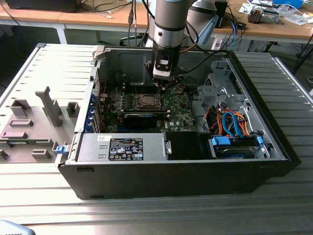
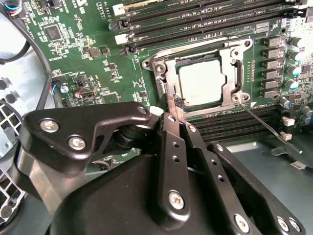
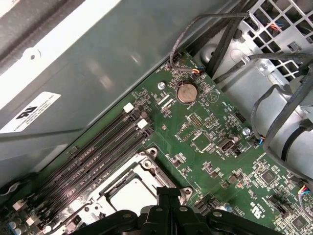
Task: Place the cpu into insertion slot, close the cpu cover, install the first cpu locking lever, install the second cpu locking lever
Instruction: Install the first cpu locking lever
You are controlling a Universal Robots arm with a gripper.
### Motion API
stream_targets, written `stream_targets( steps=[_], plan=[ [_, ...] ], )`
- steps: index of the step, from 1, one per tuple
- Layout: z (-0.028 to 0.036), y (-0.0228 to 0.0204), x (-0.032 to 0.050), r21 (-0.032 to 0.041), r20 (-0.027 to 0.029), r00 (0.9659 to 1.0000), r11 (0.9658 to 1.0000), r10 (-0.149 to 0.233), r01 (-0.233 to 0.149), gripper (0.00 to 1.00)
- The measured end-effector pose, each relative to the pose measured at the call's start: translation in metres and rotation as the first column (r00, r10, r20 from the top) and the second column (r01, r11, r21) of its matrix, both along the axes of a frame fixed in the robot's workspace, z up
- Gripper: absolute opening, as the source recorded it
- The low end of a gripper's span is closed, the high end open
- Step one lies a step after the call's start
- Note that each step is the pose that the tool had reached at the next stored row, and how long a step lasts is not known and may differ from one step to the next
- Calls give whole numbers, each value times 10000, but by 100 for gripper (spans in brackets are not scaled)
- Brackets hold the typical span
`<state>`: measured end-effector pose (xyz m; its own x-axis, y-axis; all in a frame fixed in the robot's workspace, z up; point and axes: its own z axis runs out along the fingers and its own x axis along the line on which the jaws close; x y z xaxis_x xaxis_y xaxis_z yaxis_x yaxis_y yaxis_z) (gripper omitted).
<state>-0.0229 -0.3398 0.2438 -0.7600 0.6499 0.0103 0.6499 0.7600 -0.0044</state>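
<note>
The cpu (image 2: 200, 81) lies flat in the insertion slot (image 2: 152, 64) on the green motherboard, its silvery top showing through the window of the cpu cover (image 2: 230, 73), which lies down over it. My gripper (image 2: 174, 104) is shut, its tips right at the socket's edge; I cannot tell whether anything is pinched between them. One thin locking lever (image 2: 266, 125) sticks out from the socket's corner, away from the frame. In the exterior view the gripper (image 1: 164, 83) hangs inside the open case just behind the cpu (image 1: 145, 101). In the first wrist view the fingertips (image 3: 168, 195) stand beside the cpu (image 3: 128, 198).
Long black memory slots (image 2: 205, 14) flank the socket on both sides. Case walls (image 1: 122, 61) surround the board. A drive cage with blue and orange cables (image 1: 230, 122) fills the exterior view's right, a power supply (image 1: 122, 147) the front. A grey fixture block (image 1: 34, 125) lies outside.
</note>
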Motion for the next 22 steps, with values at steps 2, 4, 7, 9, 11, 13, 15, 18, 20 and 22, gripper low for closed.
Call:
stream_targets(
  steps=[2,4,7,9,11,13,15,18,20,22],
  plan=[
    [0,0,0,-1,0,10000,10000,68,-68,11],
    [0,0,0,0,0,9999,9999,149,-149,11],
    [0,0,0,0,0,9995,9995,302,-302,11],
    [0,0,0,0,0,9992,9992,409,-409,11],
    [0,0,0,-1,1,9987,9987,504,-504,11],
    [0,0,0,0,0,9982,9982,599,-599,11],
    [0,0,0,-1,0,9955,9955,943,-943,11],
    [0,0,0,-1,0,9935,9935,1135,-1135,11],
    [0,0,0,-1,0,9929,9929,1188,-1188,11],
    [0,0,0,0,0,9922,9922,1250,-1250,11]
  ],
)
